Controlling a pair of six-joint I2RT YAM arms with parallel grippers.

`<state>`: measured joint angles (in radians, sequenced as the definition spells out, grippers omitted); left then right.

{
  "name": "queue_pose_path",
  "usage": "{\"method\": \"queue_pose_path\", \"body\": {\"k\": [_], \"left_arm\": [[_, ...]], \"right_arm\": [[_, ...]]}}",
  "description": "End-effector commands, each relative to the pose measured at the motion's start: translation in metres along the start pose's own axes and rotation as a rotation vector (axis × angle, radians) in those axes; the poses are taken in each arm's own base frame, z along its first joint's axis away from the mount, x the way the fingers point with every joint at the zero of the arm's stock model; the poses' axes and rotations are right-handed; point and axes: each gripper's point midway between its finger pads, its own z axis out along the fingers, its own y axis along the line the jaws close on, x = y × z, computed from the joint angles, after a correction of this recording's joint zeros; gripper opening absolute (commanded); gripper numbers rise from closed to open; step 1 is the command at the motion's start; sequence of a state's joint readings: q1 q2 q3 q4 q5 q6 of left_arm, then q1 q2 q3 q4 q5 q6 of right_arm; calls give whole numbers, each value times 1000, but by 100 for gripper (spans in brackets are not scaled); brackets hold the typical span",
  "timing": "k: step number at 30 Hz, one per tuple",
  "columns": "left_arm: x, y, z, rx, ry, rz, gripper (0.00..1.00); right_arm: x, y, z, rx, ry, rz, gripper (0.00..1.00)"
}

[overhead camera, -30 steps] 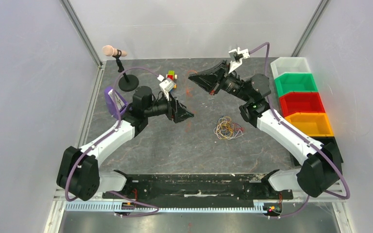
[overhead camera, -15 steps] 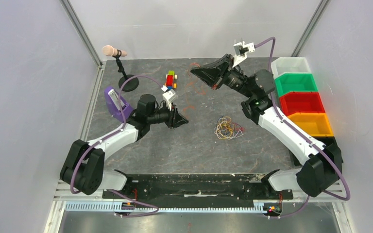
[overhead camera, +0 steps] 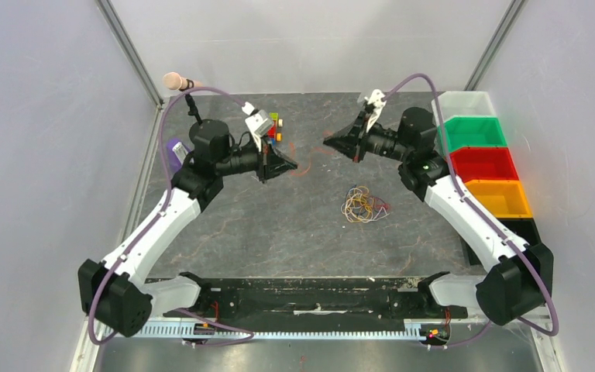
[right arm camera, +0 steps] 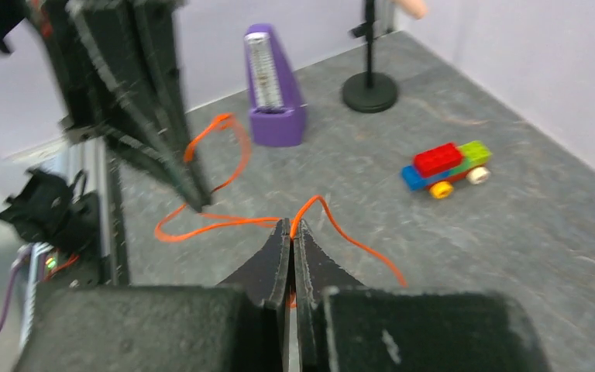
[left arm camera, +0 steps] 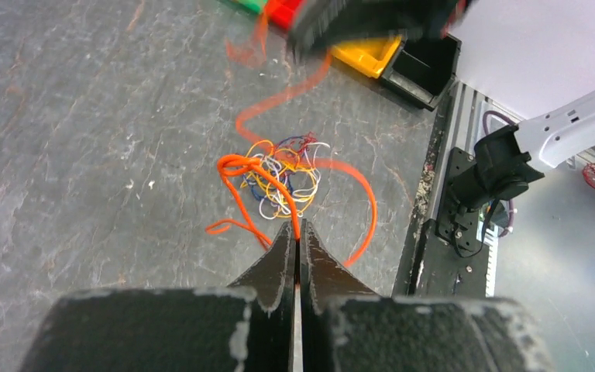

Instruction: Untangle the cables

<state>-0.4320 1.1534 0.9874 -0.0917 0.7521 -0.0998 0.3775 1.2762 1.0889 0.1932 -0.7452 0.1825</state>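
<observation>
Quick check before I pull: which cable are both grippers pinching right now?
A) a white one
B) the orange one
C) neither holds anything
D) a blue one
B: the orange cable runs into the closed tips of the left gripper and of the right gripper, while the rest of the bundle lies loose on the table.
</observation>
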Motion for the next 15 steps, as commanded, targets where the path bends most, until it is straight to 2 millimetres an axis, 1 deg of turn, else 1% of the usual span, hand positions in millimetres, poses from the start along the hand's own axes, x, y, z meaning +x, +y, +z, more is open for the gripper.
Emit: {"method": "queue_pose_path", "body": {"k": [1, 2, 4, 5, 9, 11, 15], "left_arm": [[-22, -16, 14, 101, 38, 47, 2], [-27, -21, 16, 123, 39, 82, 2], [-29, -30, 18, 179, 51, 178, 2], [-29, -33, 18, 198, 61, 226, 2], [-20, -34, 16, 228, 118, 316, 2], [-21, -31, 17, 214, 117, 337, 2], [-18, -36, 25, 202, 127, 392, 2]], "right_arm": [[11, 44, 5, -181, 48, -31, 0], [12, 52, 5, -211, 46, -27, 0], [12, 61, 4, -241, 34, -49, 0], [11, 63, 3, -250, 29, -69, 0], [12, 68, 0, -271, 31, -94, 0], [9, 71, 0, -280, 29, -69, 0], [-2, 77, 4, -295, -19, 83, 0]]}}
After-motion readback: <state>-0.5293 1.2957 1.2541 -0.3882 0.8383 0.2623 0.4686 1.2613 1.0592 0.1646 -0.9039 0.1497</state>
